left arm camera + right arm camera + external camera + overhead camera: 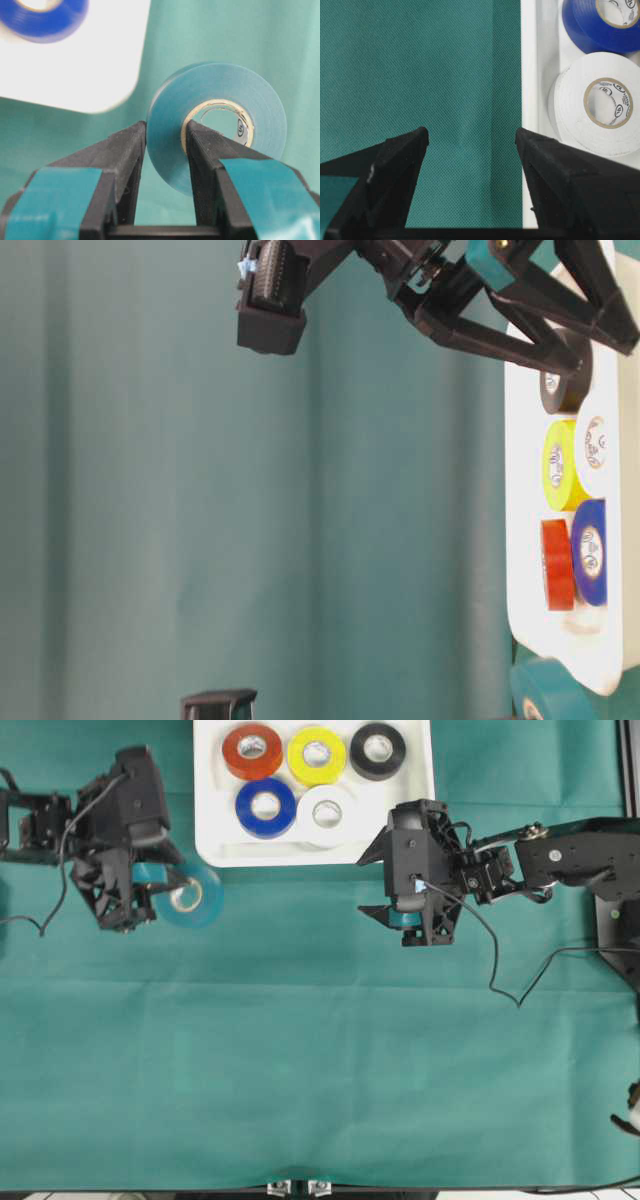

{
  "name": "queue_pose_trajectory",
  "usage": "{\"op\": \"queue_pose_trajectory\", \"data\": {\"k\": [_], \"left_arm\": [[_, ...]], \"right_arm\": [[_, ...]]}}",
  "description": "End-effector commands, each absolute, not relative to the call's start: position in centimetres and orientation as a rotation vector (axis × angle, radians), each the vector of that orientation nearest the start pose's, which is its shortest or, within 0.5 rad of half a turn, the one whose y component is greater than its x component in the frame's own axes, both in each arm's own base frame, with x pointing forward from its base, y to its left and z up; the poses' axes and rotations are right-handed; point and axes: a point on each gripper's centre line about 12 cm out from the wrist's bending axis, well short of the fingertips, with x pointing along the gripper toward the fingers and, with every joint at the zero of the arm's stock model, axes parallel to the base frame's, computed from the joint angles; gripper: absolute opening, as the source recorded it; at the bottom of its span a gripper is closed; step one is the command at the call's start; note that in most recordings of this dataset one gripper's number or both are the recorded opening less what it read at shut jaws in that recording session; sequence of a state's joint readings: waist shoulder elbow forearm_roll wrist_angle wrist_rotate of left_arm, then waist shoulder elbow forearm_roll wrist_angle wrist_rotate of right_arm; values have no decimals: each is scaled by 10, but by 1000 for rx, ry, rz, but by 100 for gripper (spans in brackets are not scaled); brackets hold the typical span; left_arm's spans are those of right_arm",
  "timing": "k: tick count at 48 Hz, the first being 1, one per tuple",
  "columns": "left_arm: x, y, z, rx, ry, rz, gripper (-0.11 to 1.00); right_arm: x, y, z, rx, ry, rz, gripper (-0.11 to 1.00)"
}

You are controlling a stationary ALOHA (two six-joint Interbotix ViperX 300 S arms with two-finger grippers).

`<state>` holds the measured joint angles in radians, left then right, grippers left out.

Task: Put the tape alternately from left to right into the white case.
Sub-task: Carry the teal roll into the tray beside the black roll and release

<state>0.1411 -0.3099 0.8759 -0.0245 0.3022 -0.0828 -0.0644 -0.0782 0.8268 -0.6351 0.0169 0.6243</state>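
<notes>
My left gripper (165,892) is shut on the teal tape roll (192,896), just left of the white case's (214,832) near left corner. In the left wrist view, one finger of this gripper (167,131) presses the outer face of the teal roll (220,85) and the other sits inside its pale core. The case holds the red-orange (252,751), yellow (316,755), black (378,750), blue (265,807) and white (327,813) rolls. My right gripper (374,880) stands open and empty beside the case's right near corner, over bare cloth (471,137).
A green cloth (300,1060) covers the table. The case's rim (529,75) runs just inside my right gripper's right finger, with the white roll (575,120) and blue roll (585,30) beyond it. A black cable (500,980) trails from the right arm.
</notes>
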Motion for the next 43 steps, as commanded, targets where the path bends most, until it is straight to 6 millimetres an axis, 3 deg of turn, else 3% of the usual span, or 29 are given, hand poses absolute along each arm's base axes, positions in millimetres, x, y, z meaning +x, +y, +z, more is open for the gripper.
{"op": "queue_pose_trajectory", "data": {"k": [1,20,43], "left_arm": [[298,55,187,-148,826,198,-4],[311,96,178,-70,863,247,-4],[337,115,180,-17,856,247,-4]], "right_arm": [[343,-21,155,10,729,-58,80],[343,-20,155,8,729,-56,80],[342,-20,155,8,729,-56,80]]}}
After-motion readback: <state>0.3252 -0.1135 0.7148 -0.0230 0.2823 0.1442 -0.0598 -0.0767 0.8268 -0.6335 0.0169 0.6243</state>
